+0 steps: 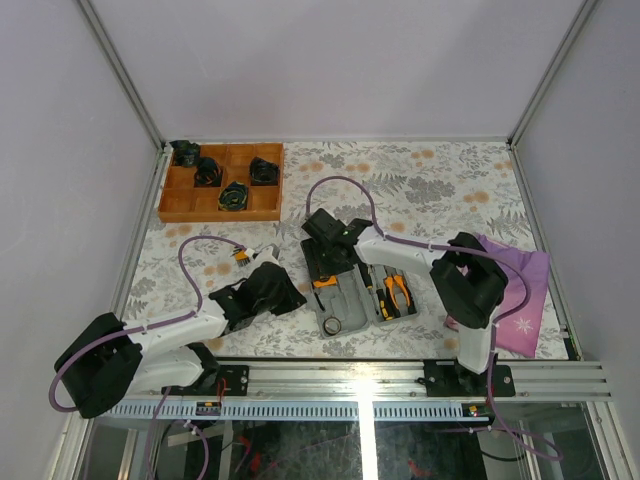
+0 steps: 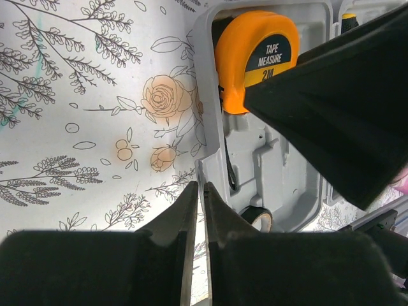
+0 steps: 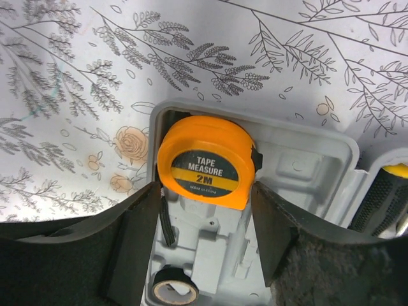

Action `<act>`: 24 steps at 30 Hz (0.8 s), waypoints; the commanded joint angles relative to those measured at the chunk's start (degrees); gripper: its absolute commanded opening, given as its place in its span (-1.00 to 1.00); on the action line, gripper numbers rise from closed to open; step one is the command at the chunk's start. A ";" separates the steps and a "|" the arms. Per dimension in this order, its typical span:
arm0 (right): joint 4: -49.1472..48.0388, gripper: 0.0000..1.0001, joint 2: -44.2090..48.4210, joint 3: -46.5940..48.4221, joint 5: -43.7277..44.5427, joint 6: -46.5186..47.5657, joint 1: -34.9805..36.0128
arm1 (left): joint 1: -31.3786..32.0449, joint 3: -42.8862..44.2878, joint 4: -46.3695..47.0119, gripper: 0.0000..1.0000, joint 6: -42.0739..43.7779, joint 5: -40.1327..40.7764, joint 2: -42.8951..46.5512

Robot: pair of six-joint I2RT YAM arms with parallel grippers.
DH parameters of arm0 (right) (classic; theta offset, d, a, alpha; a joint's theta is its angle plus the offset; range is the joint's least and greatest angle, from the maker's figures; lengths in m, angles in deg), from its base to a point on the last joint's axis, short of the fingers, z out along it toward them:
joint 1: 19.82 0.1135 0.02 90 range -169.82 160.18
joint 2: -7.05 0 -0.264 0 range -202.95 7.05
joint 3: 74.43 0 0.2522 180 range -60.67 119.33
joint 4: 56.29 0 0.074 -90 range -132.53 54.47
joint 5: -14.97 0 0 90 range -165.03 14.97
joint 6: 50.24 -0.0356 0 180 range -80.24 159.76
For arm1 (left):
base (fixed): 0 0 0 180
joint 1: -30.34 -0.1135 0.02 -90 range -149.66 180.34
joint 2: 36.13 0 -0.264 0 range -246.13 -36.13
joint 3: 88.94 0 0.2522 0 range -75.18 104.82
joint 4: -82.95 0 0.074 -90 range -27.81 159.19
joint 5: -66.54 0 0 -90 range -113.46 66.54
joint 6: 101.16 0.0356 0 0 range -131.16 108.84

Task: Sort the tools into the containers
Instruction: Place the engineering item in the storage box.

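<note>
The grey case point(image 1: 345, 305) lies open in the middle of the table. An orange tape measure point(image 3: 207, 162) sits in the top recess of its left half point(image 3: 306, 159), and a black tape roll point(image 3: 175, 290) rests lower down. Pliers point(image 1: 398, 292) and a screwdriver point(image 1: 380, 303) lie in the right half. My right gripper point(image 3: 205, 191) is open over the case, one finger on each side of the tape measure's near edge. My left gripper point(image 2: 201, 188) is shut on nothing, its tips at the case's left rim point(image 2: 203, 115). The tape measure point(image 2: 255, 57) also shows there, partly behind the right gripper's finger point(image 2: 344, 115).
A wooden compartment tray point(image 1: 170, 205) with several black objects stands at the back left. A purple cloth point(image 1: 525, 290) lies at the right, beside the right arm. A black cord point(image 3: 164, 223) hangs from the tape measure. A metal rail point(image 1: 400, 375) runs along the near edge.
</note>
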 commanded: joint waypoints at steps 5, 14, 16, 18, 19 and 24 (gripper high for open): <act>-2.45 0.17 6.21 -0.32 2.14 2.40 0.57 | -0.40 -0.58 -2.45 -0.90 0.55 0.96 0.14; -3.29 -0.14 2.83 1.96 2.09 8.15 0.59 | -0.45 -0.53 -2.63 -0.90 0.46 1.05 0.09; -3.52 -0.14 2.22 2.23 2.53 9.50 0.61 | -0.43 -0.45 -2.74 -0.90 0.46 0.97 0.15; -3.83 -0.14 1.68 2.36 2.80 10.76 0.59 | -0.47 -0.46 -2.76 -0.91 0.42 0.90 0.18; -3.99 -0.14 1.46 2.40 2.86 11.40 0.58 | -0.43 -0.44 -2.69 -0.91 0.38 0.88 0.15; -5.20 -0.14 0.84 1.90 3.27 14.68 0.60 | -0.42 -0.54 -2.61 -0.91 0.38 0.81 0.05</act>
